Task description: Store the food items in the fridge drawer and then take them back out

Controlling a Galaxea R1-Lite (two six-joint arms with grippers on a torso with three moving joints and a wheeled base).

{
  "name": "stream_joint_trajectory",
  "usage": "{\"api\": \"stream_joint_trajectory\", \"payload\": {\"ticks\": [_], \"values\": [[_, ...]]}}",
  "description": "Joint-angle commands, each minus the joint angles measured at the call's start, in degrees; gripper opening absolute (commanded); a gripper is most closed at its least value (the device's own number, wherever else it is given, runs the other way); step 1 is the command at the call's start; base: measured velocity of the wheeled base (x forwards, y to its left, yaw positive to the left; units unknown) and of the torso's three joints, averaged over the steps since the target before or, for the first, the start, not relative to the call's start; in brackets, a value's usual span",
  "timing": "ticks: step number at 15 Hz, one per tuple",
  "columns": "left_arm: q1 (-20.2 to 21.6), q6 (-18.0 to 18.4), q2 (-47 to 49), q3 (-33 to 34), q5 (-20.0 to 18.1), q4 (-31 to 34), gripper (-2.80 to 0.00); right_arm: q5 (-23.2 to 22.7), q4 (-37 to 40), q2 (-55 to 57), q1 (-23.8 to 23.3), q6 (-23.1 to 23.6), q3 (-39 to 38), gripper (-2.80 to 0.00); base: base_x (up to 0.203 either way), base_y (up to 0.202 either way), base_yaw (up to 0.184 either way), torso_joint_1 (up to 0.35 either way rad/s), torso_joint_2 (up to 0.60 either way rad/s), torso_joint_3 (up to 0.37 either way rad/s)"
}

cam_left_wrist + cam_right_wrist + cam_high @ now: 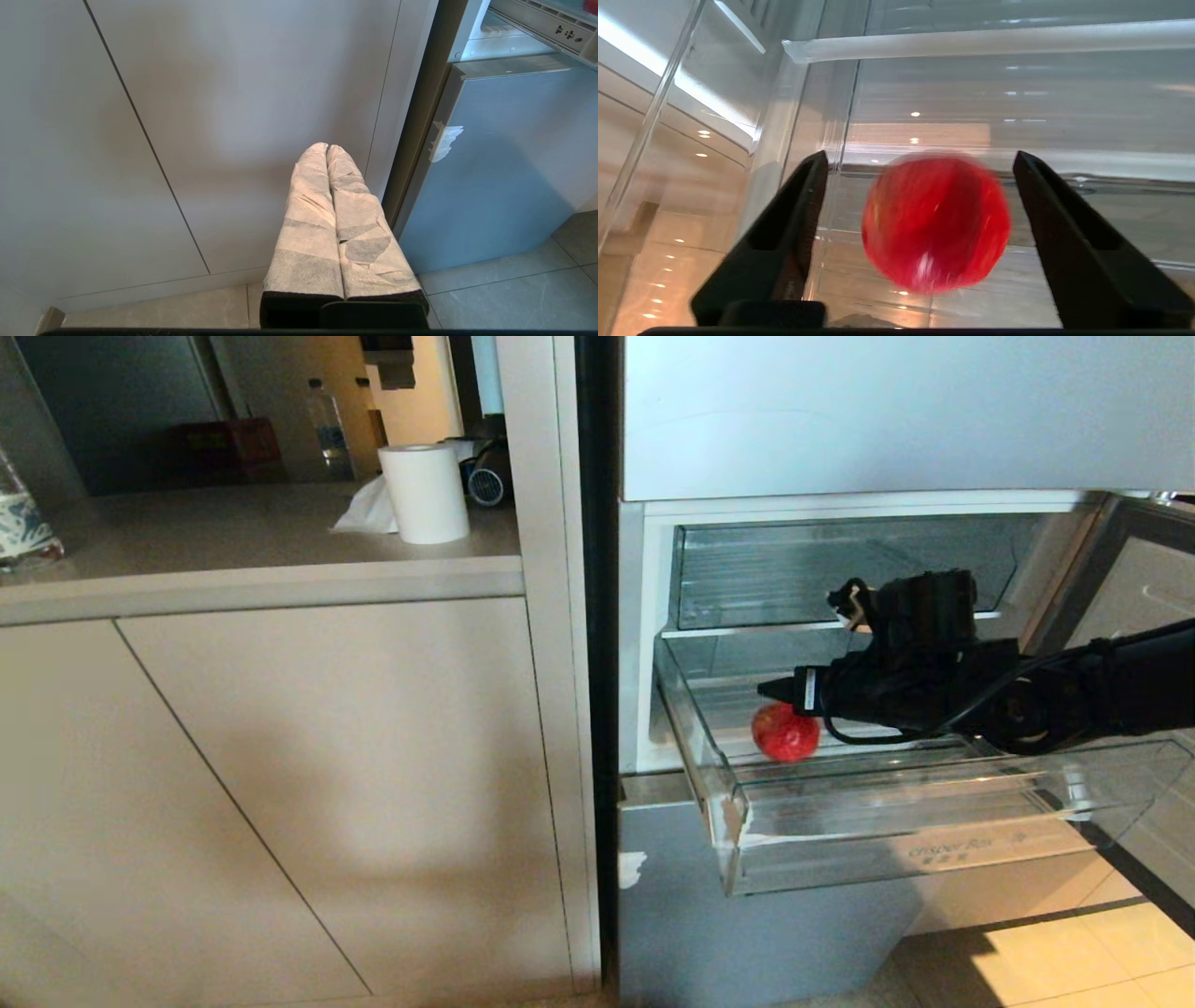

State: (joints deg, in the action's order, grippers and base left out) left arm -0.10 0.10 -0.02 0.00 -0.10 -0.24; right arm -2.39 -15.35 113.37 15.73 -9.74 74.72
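Note:
The clear fridge drawer is pulled out of the fridge. One round red food item lies on its ribbed bottom toward the left side. My right gripper reaches into the drawer from the right, just above that fruit. In the right wrist view the blurred red food item sits between the black fingers with a gap on each side; the right gripper is open, in front of the drawer wall. My left gripper is parked low by the cabinet, its padded fingers pressed together and empty.
A second clear bin sits above the drawer. The silver-blue lower fridge panel is below, and an open fridge door stands at the right. Beige cabinets fill the left, with a paper towel roll on the counter.

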Motion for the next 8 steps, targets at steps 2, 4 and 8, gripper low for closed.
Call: {"api": "stream_joint_trajectory", "payload": {"ticks": [2,4,8], "values": [[0.0,0.0,0.0,0.1,0.0,0.0,-2.80,-0.1,0.0,-2.7,-0.1,-0.6,-0.2,0.00,0.000,0.000,0.000,0.000,0.00,0.000],[0.0,0.0,0.0,0.1,0.0,0.0,-2.80,0.1,0.0,-7.0,-0.1,-0.8,-0.9,0.00,0.000,0.000,0.000,0.000,0.00,0.000],[0.0,0.0,0.0,0.1,0.0,0.0,-2.80,1.9,1.0,-25.8,-0.1,-0.7,-7.6,-2.80,0.000,0.000,0.000,0.000,0.00,0.000]]}}
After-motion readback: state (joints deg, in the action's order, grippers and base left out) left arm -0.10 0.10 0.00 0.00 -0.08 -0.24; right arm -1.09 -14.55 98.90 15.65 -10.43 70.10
